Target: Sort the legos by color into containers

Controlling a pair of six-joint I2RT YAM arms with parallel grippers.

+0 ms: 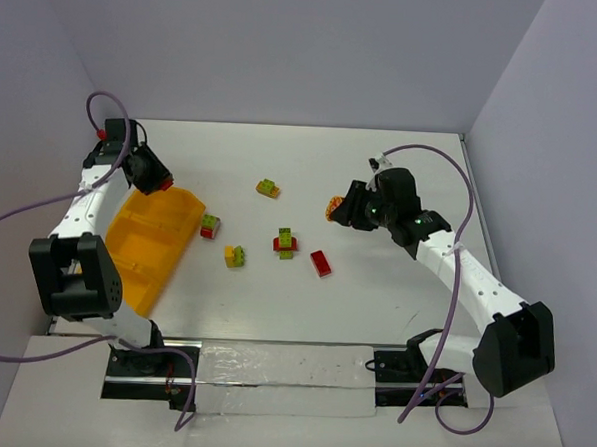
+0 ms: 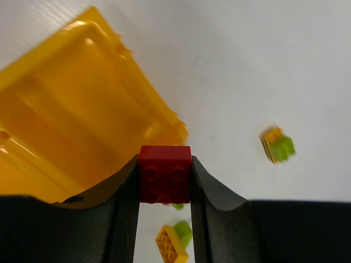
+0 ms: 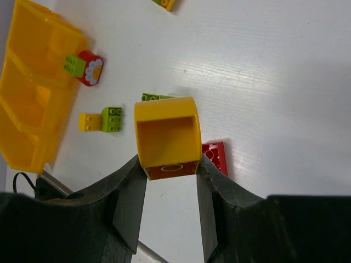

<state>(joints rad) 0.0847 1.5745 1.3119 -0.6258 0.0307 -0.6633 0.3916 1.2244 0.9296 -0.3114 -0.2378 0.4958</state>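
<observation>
**Two loaded hands, one tray: place the red brick first**

Nearest the arm bases lies the orange-yellow tray (image 1: 147, 246), running away along the left side of the desk (image 1: 294, 303). Past its near end, loose legos are scattered mid-desk: a yellow-green clump (image 1: 235, 256), a single red brick (image 1: 320, 264), a red-and-green clump (image 1: 285, 243) and a green-red clump (image 1: 210, 226) just beside the tray's wall. Further back, the right hand (image 3: 170, 161) is clamped on a yellow-and-red clump (image 3: 167, 134), held above the desk and well apart from the tray. Farthest, the left hand (image 2: 164, 164) grips a square red brick (image 2: 164, 178) over the tray's far corner, close to its rim.

To drop it well, I would shift that brick inward until it hangs over the middle of the far compartment. Then lower it inside the walls and part the fingers slowly so it cannot bounce out. The right hand's clump is two-coloured and probably needs pulling apart before either half is binned, so it should wait.
</observation>
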